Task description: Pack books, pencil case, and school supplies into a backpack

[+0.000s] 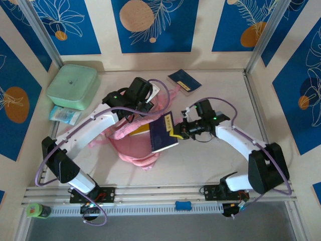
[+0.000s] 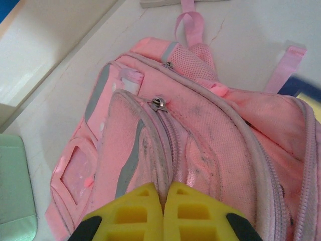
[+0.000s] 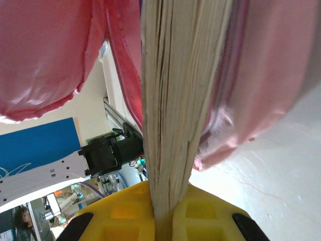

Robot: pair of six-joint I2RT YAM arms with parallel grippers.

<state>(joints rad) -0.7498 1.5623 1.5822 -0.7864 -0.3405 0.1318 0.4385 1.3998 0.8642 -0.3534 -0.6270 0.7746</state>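
The pink backpack lies mid-table with its mouth open and a yellow book showing inside. My right gripper is clamped on a navy book, its pages between the pink walls. My left gripper pinches the backpack's zipper rim. A second navy book lies on the table beyond.

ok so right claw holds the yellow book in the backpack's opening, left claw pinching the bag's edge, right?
Not quite. The book in the right claw is dark navy with a pale label, not yellow; the top external view shows it. The rest holds: it sits in the opening of the backpack, and the left claw is shut on the bag's edge.
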